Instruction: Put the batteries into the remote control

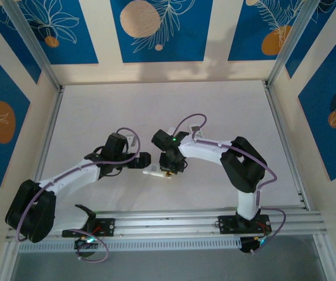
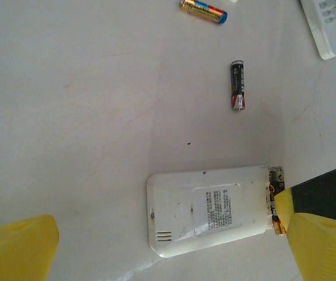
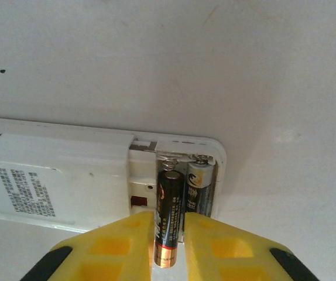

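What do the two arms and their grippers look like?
The left arm and right arm are white with black joints; a thin purple cable loops along each. A green light glows near the right wrist. The fingers are blocky bright yellow.

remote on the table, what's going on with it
The right gripper has its jaws closed on a battery, its end in the open compartment of the remote, beside a seated battery. The left gripper hangs over the remote, jaws open, holding nothing. Two spare batteries lie loose on the table.
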Action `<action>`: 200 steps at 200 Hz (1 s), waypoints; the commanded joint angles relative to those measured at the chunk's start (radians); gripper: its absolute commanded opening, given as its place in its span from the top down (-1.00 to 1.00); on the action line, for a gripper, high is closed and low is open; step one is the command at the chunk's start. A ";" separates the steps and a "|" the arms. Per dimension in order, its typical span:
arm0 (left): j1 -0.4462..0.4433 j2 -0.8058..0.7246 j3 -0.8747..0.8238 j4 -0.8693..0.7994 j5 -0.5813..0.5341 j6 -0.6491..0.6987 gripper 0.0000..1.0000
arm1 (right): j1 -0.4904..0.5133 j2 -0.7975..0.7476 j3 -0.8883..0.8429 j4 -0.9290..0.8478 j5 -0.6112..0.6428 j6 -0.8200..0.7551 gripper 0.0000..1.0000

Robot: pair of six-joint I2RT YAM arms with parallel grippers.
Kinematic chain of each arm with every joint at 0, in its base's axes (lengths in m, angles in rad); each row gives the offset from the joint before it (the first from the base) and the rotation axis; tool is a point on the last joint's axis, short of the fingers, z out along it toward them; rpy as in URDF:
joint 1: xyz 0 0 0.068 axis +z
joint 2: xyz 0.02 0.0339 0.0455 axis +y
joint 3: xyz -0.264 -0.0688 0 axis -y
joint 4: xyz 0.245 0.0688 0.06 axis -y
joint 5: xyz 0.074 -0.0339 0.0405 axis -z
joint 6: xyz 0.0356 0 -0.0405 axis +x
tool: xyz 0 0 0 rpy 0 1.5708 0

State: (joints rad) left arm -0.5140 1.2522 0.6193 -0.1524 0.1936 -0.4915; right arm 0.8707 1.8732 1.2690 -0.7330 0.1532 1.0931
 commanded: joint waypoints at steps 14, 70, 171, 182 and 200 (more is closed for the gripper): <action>0.008 0.031 -0.026 0.028 0.080 -0.022 -1.00 | 0.002 -0.013 0.002 -0.031 0.000 -0.004 0.59; -0.011 0.132 -0.037 0.041 0.177 -0.049 -0.77 | 0.004 0.034 -0.001 -0.018 0.024 -0.016 0.70; -0.029 0.240 -0.005 0.029 0.176 -0.056 -0.56 | 0.008 0.145 0.002 0.003 0.192 -0.115 0.78; -0.029 0.234 -0.003 0.026 0.172 -0.056 -0.56 | 0.008 0.125 0.020 -0.018 0.202 -0.127 0.78; -0.029 0.224 0.002 0.021 0.160 -0.053 -0.59 | 0.011 0.055 0.040 -0.035 0.187 -0.149 0.75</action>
State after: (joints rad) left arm -0.5278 1.4437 0.6182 -0.1368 0.3347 -0.5438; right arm 0.8902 1.9152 1.3170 -0.7563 0.2546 0.9840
